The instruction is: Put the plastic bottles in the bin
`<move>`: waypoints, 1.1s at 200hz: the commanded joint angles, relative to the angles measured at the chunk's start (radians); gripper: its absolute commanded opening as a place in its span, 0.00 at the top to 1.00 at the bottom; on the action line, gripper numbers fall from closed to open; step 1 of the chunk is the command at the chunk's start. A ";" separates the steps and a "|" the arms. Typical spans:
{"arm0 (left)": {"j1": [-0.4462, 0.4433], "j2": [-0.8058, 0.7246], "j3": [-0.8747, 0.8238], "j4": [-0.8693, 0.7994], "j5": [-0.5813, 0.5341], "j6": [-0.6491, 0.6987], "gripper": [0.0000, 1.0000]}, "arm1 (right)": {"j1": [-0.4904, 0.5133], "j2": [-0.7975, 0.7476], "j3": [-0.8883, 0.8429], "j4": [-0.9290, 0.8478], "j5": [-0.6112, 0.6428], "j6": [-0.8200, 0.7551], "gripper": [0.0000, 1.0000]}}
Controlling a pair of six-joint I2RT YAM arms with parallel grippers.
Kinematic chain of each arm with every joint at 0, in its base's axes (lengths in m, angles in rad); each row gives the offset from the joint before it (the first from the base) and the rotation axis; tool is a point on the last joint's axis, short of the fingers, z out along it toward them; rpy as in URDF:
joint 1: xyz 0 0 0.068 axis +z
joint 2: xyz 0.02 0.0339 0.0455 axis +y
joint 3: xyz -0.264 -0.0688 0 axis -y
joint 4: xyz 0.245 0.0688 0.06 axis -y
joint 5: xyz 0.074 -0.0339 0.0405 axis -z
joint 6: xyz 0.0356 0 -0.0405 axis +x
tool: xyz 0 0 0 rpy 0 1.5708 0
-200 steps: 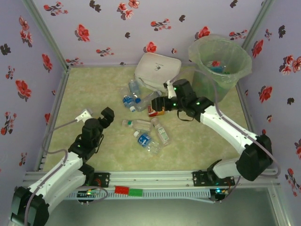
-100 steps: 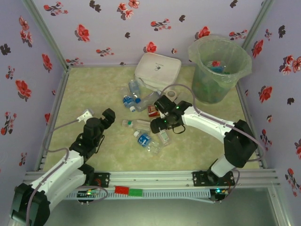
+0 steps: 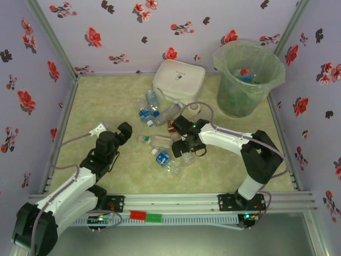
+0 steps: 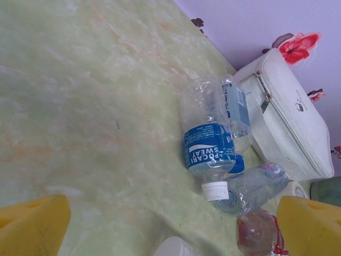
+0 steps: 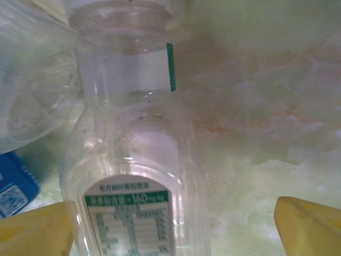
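Several plastic bottles lie on the green mat. A clear bottle with a green-and-white label [image 5: 136, 160] lies lengthwise between the yellow fingers of my right gripper [image 5: 170, 234], whose jaws stand open around it. From above, that gripper [image 3: 184, 146] is low over the middle cluster, next to a blue-labelled bottle [image 3: 165, 159] and a clear one [image 3: 157, 141]. My left gripper [image 3: 120, 133] hovers open to their left. Its camera shows a Pocari Sweat bottle [image 4: 208, 144], a crushed clear bottle [image 4: 256, 184] and an amber bottle [image 4: 258, 234]. The bin [image 3: 248, 74] stands at the back right with bottles inside.
A white rounded box [image 3: 178, 80] sits at the back centre, and its side shows in the left wrist view [image 4: 287, 117]. A small tape roll [image 3: 194, 106] lies in front of it. Flowered walls close in the mat on three sides.
My right arm swung from beside the white box down onto the middle bottles and its jaws widened. The left arm barely moved.
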 commanded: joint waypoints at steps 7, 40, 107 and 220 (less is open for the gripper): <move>0.008 -0.030 0.002 0.004 0.005 -0.005 0.00 | 0.006 0.033 -0.021 0.048 0.013 0.031 0.19; 0.012 -0.034 -0.001 0.002 0.004 -0.006 0.00 | 0.007 0.058 -0.041 0.072 0.009 0.043 0.30; 0.013 -0.032 -0.004 0.007 0.005 -0.008 0.00 | 0.007 0.009 -0.044 0.090 -0.002 0.030 0.48; 0.015 -0.024 -0.008 0.042 0.047 0.024 0.00 | -0.145 -0.308 0.069 0.352 -0.053 -0.093 0.49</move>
